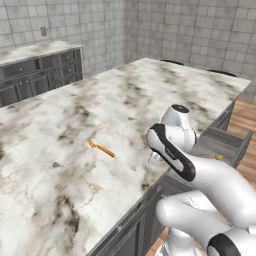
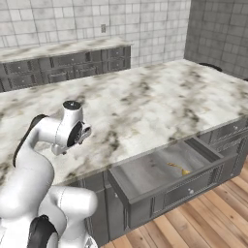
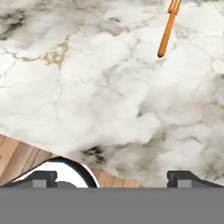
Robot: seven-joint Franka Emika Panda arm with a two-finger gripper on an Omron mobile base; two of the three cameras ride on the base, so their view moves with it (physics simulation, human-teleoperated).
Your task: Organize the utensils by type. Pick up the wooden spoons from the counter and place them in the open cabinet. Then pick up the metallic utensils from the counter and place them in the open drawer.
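Observation:
A thin orange fork-like metallic utensil (image 1: 101,148) lies alone on the marbled white counter (image 1: 100,95). In the hand view the utensil (image 3: 167,28) sits at the top right, forked head away from me. My gripper (image 3: 116,177) hangs open over the counter's near edge, well short of the utensil, with nothing between its fingers (image 3: 41,177). The open drawer (image 2: 145,181) juts out of the counter front to my right, and a small orange-yellow item (image 2: 179,168) lies inside it. The wooden spoons and the open cabinet are out of view.
A second counter (image 2: 63,48) over dark grey cabinets runs along the tiled back wall. Wooden floor (image 2: 208,213) lies below the drawer. Two dark round tops (image 1: 172,62) show past the counter's far edge.

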